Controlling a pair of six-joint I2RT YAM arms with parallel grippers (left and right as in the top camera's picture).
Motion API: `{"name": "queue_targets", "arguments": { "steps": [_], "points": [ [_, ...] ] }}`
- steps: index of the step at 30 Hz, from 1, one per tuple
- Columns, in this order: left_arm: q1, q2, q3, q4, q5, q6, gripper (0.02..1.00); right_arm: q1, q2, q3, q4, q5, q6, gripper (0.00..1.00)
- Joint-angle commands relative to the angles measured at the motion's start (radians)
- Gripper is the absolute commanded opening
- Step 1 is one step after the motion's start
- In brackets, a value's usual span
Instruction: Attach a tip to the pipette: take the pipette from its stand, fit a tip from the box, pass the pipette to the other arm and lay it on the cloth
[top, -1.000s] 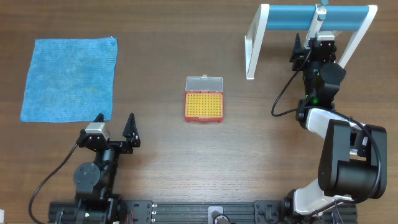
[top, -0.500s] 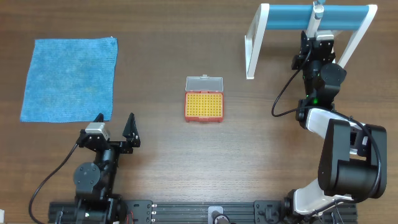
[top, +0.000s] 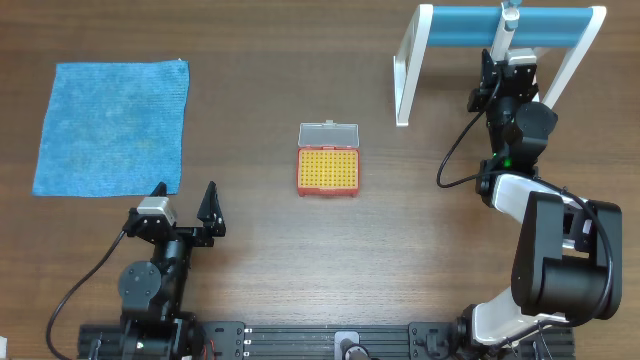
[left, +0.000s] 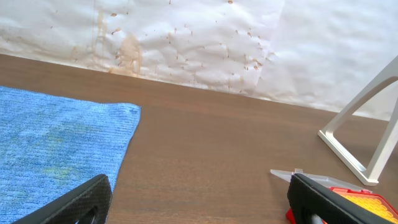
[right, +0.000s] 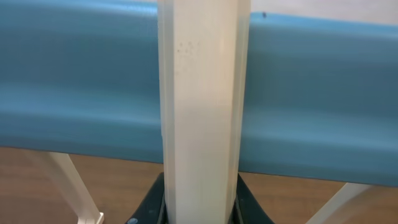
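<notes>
Right wrist view: the white pipette (right: 202, 106) hangs upright against the blue stand bar (right: 74, 81), clamped between the right fingers (right: 154, 210), one touching each side. The left fingers (left: 74, 202) are spread wide, holding nothing, above the table (left: 217, 143) near the cloth (left: 56, 143).
</notes>
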Motion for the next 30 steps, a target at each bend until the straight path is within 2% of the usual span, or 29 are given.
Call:
{"name": "queue_targets", "arguments": {
  "steps": [1,8,10,13,18,20,26,30],
  "points": [
    [0.003,-0.005,-0.004,-0.002,0.007,0.013,0.917,0.006,-0.053,0.012,0.023,-0.017,0.023,0.077],
    [0.003,-0.005,-0.004,-0.002,0.007,0.013,0.917,0.004,-0.123,-0.029,0.008,-0.018,0.023,0.075],
    [0.003,-0.005,-0.004,-0.002,0.007,0.013,0.917,0.008,-0.146,-0.040,0.008,-0.048,0.026,0.075],
    [0.003,-0.005,-0.004,-0.002,0.007,0.013,0.917,0.021,-0.192,-0.050,0.008,-0.158,0.026,0.073],
    [0.003,-0.005,-0.004,-0.002,0.007,0.013,0.917,0.096,-0.298,-0.080,0.008,-0.433,0.026,0.075],
    [0.003,-0.005,-0.004,-0.002,0.007,0.013,0.917,0.142,-0.338,-0.113,0.010,-0.483,0.026,0.077],
    [0.003,-0.005,-0.004,-0.002,0.007,0.013,0.917,0.290,-0.406,-0.255,0.165,-0.472,0.026,0.075],
    [0.003,-0.005,-0.004,-0.002,0.007,0.013,0.917,0.404,-0.400,-0.349,0.336,-0.414,0.162,0.075]
  ]
}}
